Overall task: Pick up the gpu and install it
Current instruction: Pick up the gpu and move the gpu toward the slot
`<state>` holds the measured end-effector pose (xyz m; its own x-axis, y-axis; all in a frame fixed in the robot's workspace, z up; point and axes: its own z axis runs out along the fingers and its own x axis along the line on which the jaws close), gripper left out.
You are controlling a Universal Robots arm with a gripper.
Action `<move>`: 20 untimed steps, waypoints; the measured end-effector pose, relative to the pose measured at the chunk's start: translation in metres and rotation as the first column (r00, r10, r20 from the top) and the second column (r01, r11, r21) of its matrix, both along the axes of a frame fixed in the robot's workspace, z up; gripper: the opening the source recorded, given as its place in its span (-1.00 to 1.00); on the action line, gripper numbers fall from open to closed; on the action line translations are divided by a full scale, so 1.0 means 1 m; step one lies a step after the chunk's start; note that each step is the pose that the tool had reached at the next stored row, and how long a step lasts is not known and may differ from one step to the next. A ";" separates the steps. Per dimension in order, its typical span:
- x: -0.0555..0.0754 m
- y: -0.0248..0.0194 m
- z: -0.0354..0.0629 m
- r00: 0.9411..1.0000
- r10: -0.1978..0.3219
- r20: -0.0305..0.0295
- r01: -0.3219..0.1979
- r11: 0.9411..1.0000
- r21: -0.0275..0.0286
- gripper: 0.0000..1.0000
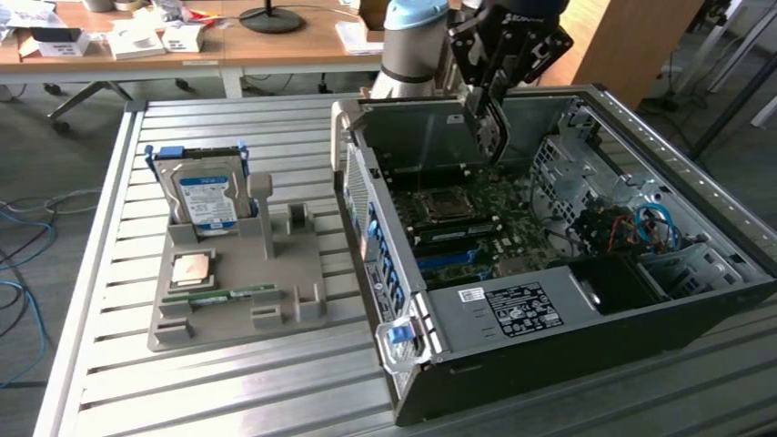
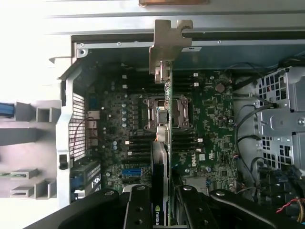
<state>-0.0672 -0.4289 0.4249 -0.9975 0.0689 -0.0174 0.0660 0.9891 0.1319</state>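
My gripper (image 1: 490, 84) hangs over the open computer case (image 1: 680, 191), shut on the gpu (image 1: 489, 132). The card hangs edge-down inside the case, above the motherboard (image 1: 468, 214) and near the case's back wall. In the wrist view the gpu (image 2: 167, 133) appears edge-on as a thin strip, clamped between the black fingers (image 2: 138, 210) of my gripper (image 2: 164, 202). Its silvery end bracket (image 2: 169, 43) reaches the rear rim of the case. Under it lie the motherboard (image 2: 209, 124) and the processor socket (image 2: 182, 112). Whether the card touches a slot is hidden.
A grey holder tray (image 1: 231, 300) stands on the slatted metal table (image 1: 182, 401) at the exterior view's left. It carries a blue-labelled hard drive (image 1: 206, 196), a processor chip (image 1: 195, 269) and a green memory stick (image 1: 221, 295). Cables (image 1: 650, 228) and the power supply (image 1: 522, 309) fill the case's near end.
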 end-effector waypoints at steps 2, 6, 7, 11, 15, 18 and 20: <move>0.005 0.0000 0.0000 1.000 0.000 0.000 0.000 1.000 0.002 -0.48; 0.015 0.0000 0.0000 1.000 0.001 0.000 -0.001 1.000 0.007 -0.48; 0.017 0.0000 0.0000 1.000 0.001 0.000 -0.001 1.000 0.008 -0.48; 0.028 0.0000 0.0000 1.000 0.002 0.000 -0.002 1.000 0.012 -0.48; 0.037 0.0000 0.0000 1.000 0.004 0.000 -0.004 1.000 0.015 -0.48; 0.043 0.0000 -0.0001 1.000 0.007 0.000 -0.007 1.000 0.017 -0.48; 0.046 0.0000 0.0000 1.000 0.010 0.000 -0.010 1.000 0.018 -0.48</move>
<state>-0.0209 -0.4289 0.4249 -0.9981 0.0589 -0.0163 0.0558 0.9872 0.1497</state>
